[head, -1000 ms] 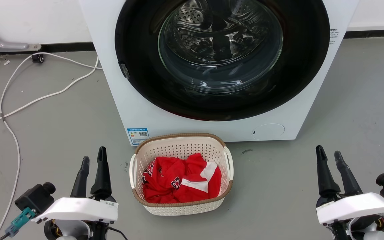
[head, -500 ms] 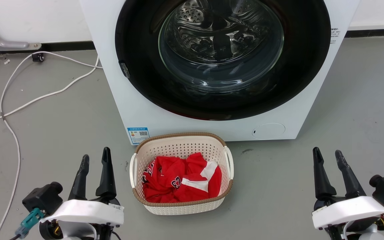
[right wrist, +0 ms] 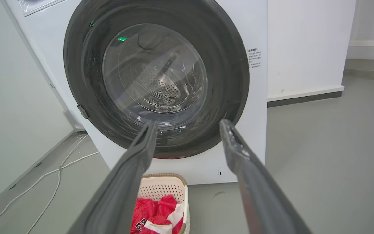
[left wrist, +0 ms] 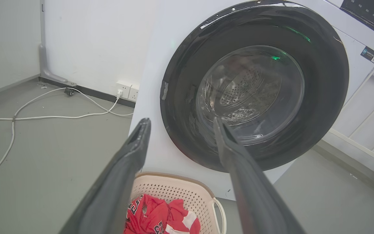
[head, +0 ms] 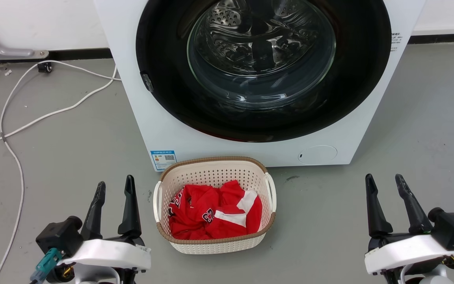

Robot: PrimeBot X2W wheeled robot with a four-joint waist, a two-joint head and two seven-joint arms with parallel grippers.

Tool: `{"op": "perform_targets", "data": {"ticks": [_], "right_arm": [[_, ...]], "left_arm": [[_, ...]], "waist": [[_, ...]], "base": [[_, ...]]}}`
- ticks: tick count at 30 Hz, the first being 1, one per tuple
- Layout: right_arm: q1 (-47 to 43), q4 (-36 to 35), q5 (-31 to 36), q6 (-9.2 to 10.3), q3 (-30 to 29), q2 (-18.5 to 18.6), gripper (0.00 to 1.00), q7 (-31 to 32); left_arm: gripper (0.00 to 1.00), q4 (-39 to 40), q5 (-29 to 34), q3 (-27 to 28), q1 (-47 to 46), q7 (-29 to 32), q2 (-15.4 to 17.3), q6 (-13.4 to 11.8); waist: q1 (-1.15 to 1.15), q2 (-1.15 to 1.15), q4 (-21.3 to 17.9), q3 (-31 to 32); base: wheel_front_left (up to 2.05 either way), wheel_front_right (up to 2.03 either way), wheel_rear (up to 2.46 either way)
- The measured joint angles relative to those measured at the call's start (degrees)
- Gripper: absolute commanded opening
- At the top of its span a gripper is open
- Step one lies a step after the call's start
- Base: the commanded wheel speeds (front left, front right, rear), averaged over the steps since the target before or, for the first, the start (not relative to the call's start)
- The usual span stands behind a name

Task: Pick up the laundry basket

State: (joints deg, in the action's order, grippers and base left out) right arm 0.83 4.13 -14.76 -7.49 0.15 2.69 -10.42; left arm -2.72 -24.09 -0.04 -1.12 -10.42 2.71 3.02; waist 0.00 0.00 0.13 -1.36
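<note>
Laundry basket point(head: 211, 246), cream-white perforated plastic with a brown woven-look rim, stands upright on the grey floor point(head: 73, 165) just in front of the washing machine point(head: 164, 130). Its far rim is close to the foot of the washer's white front panel, right beside the small blue label point(head: 163, 159) at that panel's lower left. A crumpled red garment point(head: 211, 215) with white patches and numbers lies inside the basket, below the rim. One white handle point(head: 156, 201) sits on the side of the basket toward the washer's left edge and another point(head: 270, 191) on the opposite side. The washer's round dark door point(head: 164, 47) is closed, and the metal drum shows through its glass. White cables point(head: 53, 114) trail over the floor off the washer's left side. The left gripper point(head: 115, 180) hangs farther out from the washing machine than the basket's far rim, near the basket's left handle but not touching it. Its two dark fingers point(head: 129, 205) point toward the washer with a clear gap between them and nothing in it. The right gripper point(head: 384, 176) hangs out in front of the washer's right corner, well apart from the laundry basket, fingers likewise spread and empty. In both wrist views the washer door shows through the gap between the parted fingers.
</note>
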Motion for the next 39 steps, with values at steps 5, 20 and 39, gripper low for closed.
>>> {"op": "perform_targets", "data": {"ticks": [5,20,39], "right_arm": [[-0.4,-0.3,3.0,-0.01,0.1,0.0,1.00,-0.7],[-1.0,-0.7,10.9,-0.01,0.6,0.0,1.00,-2.4],[-1.4,-1.4,19.3,-0.01,-0.2,0.1,1.00,-4.5]], "left_arm": [[1.00,0.0,2.6,-0.2,0.3,-0.7,0.0,-0.3],[1.00,0.5,9.2,-0.7,0.8,-2.5,0.0,-0.5],[1.00,0.5,16.8,-1.3,1.3,-4.4,0.1,-1.0]], "waist": [[0.00,0.00,0.0,0.0],[0.00,0.00,0.3,-0.2],[0.00,0.00,0.2,-0.5]], "base": [[0.00,0.00,0.00],[0.00,0.00,0.00],[0.00,0.00,0.00]]}}
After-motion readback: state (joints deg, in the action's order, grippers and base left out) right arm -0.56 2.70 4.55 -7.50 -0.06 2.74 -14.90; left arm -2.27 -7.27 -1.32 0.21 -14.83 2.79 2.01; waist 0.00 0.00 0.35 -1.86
